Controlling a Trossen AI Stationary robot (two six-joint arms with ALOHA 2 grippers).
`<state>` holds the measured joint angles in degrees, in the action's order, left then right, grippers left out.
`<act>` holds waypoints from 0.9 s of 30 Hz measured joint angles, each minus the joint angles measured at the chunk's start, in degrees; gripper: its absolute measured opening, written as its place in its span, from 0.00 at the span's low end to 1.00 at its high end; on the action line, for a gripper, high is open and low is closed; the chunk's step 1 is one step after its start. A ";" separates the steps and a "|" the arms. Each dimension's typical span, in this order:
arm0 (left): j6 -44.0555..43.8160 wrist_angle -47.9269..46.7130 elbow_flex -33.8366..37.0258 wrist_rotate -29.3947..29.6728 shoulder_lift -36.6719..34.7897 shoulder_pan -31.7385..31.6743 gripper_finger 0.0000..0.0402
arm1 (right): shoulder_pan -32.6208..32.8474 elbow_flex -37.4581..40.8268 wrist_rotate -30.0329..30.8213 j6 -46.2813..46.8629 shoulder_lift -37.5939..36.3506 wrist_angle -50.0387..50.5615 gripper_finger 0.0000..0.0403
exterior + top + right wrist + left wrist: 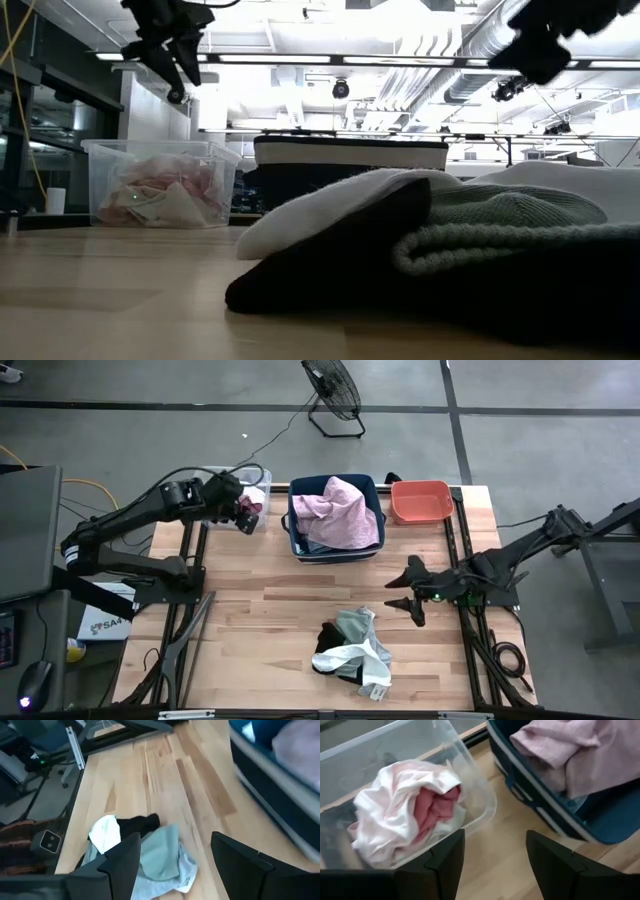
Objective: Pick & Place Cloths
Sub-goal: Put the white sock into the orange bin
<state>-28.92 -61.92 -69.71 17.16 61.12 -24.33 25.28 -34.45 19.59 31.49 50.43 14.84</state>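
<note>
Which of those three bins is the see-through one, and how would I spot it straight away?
Look along the far edge of the wooden table, where three bins stand in a row. The clear bin is the one under the left gripper, beside the navy bin. Only it has transparent walls, showing white and pink cloths bundled inside.

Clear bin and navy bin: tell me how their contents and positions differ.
The clear bin holds a white and pink cloth bundle; the navy bin holds a light pink cloth heaped above its rim. The clear bin sits at the table's back left under the open left gripper; the navy bin sits back centre. Both hold cloths.
</note>
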 joint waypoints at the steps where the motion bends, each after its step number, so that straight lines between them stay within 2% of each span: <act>1: -0.83 -0.56 0.00 0.96 -0.02 1.05 0.51 | 0.04 1.31 0.03 1.11 0.12 -1.21 0.58; 7: -4.13 -3.70 0.00 3.58 0.10 7.32 0.51 | -0.02 7.56 2.13 6.25 1.55 -8.16 0.58; 13: -7.13 -3.76 0.00 6.55 0.11 13.35 0.51 | 1.23 9.58 -4.84 8.68 4.58 -8.21 0.58; 22: -13.59 -3.31 0.00 13.50 0.11 22.82 0.51 | 5.07 9.59 -4.40 -0.83 15.58 -14.84 0.58; 27: -15.55 -0.45 0.00 17.53 0.15 28.04 0.51 | 5.10 9.59 0.43 -4.89 22.12 -21.51 0.58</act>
<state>-44.47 -62.37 -69.71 34.69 61.27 3.70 30.38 -24.86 20.01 26.60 72.55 -6.67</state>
